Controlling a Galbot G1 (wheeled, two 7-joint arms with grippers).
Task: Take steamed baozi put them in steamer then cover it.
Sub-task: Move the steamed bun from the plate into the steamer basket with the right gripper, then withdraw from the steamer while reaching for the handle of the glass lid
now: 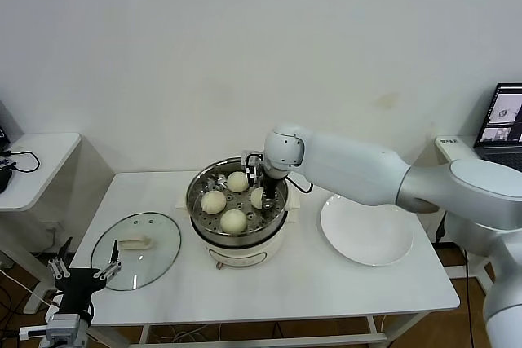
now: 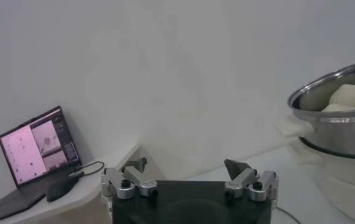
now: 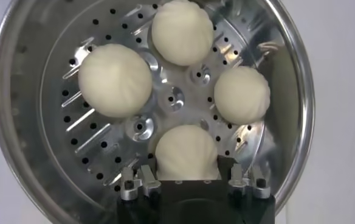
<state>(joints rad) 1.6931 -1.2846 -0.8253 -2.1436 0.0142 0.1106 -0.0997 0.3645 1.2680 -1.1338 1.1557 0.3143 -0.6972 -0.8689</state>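
Steel steamer [image 1: 236, 205] sitting mid-table on its white base, all four steamed baozi [image 3: 115, 80] already resting on the perforated tray inside. Right gripper [image 1: 265, 198] hanging just inside the pot at about three o'clock, fingers spread either side of the last bun [image 3: 186, 152], seemingly touching it lightly or just apart; hard telling which. From the right wrist view, that bun lying directly between the fingers, the other three fanning round the tray's centre beyond it, none stacked.

Loading looking finished; covering not yet done. Glass cover [image 1: 136, 250] lying flat on the table at about eight o'clock from the pot, close beside it, cream handle [image 1: 135, 243] facing up, its long axis running roughly nine-to-three across the table. Left gripper [image 1: 84, 272] waiting raised by the table's front-left corner, just beside the lid's near rim, fingers spread and holding nothing. Lid's handle lying at about two o'clock from it, near. Right arm reaching far across from the opposite side, so the left clearly being the nearer for the lid. White plate [image 1: 366, 229] sitting bare at three o'clock from the pot.
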